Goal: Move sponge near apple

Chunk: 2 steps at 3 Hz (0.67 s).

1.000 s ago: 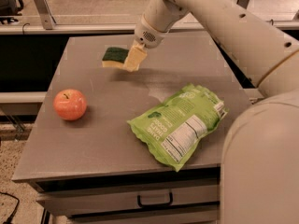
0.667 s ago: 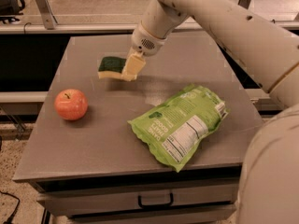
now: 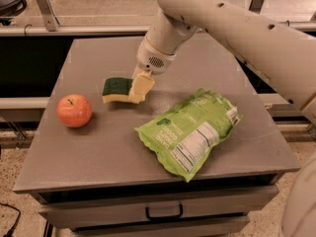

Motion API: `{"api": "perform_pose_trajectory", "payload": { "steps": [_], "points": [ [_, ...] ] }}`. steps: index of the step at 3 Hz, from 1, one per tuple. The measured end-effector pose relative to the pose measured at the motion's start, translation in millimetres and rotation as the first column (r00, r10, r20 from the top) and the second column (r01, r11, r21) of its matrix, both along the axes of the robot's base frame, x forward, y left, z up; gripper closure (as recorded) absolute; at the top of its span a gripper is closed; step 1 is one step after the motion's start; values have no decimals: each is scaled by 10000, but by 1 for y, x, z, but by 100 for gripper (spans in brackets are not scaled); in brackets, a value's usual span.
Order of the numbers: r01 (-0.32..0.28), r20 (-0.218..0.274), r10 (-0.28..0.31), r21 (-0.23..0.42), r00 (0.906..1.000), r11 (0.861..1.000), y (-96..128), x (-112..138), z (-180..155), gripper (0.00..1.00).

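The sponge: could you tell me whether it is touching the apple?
No, bare table separates the sponge from the apple, and the gripper is opening at the sponge's end farther from the apple.

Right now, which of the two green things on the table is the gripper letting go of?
The sponge, dark green top over yellow foam. The gripper is opening at its right end; the larger green snack bag lies flat and untouched.

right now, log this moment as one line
gripper: opening at sponge right end | sponge: low over table, contact unclear | apple: left of sponge, apart | bag: right of sponge, untouched | step: releasing
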<state>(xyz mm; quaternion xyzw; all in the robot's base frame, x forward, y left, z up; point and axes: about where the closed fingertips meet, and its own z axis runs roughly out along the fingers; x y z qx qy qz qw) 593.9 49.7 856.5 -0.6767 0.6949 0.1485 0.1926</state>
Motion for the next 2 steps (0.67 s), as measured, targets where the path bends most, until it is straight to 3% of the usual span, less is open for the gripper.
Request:
{"api": "perform_pose_trajectory", "payload": {
  "steps": [2],
  "points": [
    [-360, -141, 358, -82, 9993, 9993, 0, -21, -8, 28]
  ]
}}
